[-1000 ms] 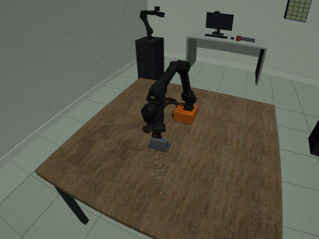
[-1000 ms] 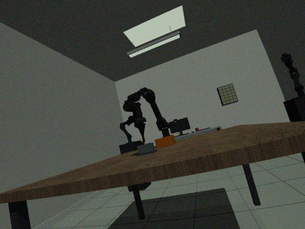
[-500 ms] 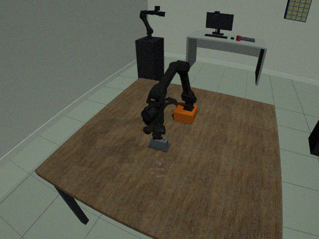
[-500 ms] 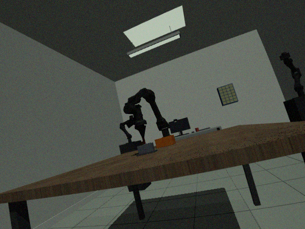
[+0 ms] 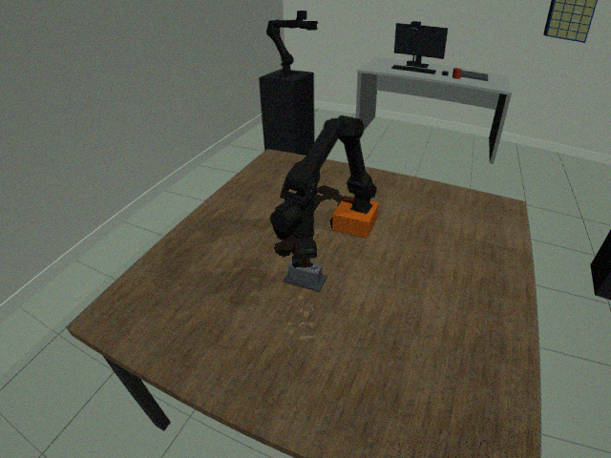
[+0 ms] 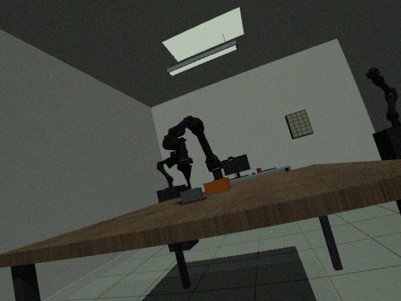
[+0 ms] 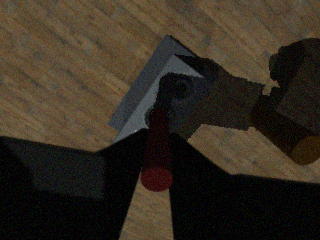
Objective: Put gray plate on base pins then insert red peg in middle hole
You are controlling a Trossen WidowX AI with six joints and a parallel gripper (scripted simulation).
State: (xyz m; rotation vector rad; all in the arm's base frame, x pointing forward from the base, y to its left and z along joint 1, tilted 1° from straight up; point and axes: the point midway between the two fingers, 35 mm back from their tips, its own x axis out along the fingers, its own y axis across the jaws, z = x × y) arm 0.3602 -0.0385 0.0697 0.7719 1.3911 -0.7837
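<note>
"Top view first. What takes up the most room?"

"The broad brown wooden table [image 5: 419, 320] [image 6: 275, 184], then the black jointed robot arm [image 5: 323, 148] [image 6: 202, 137] bent down over the work."

"And below the arm?"

"The gray block-shaped base [image 5: 307, 284] [image 6: 192, 201] [image 7: 140, 80], its foot flat on the wood. Along its top I take the light surface to be the gray plate [image 5: 312, 268] [image 7: 150, 97], seemingly lying flat; the seam is too dark to confirm."

"The fingers?"

"The black gripper [image 5: 303, 259] [image 6: 188, 184] [image 7: 158, 137] is clamped on the slim red cylindrical peg [image 5: 304, 264] [image 6: 188, 187] [image 7: 157, 150]. Its lower end is over the plate's middle, though I can't tell whether it has entered the hole."

"So insertion is the step in hand. How would you do it?"

"Line the peg's axis up with the hole before pressing, go straight down slowly, and ease off if the plate tips or shifts. A tilted peg could jam on the rim. Open only once it is well seated, then lift straight away."
</note>
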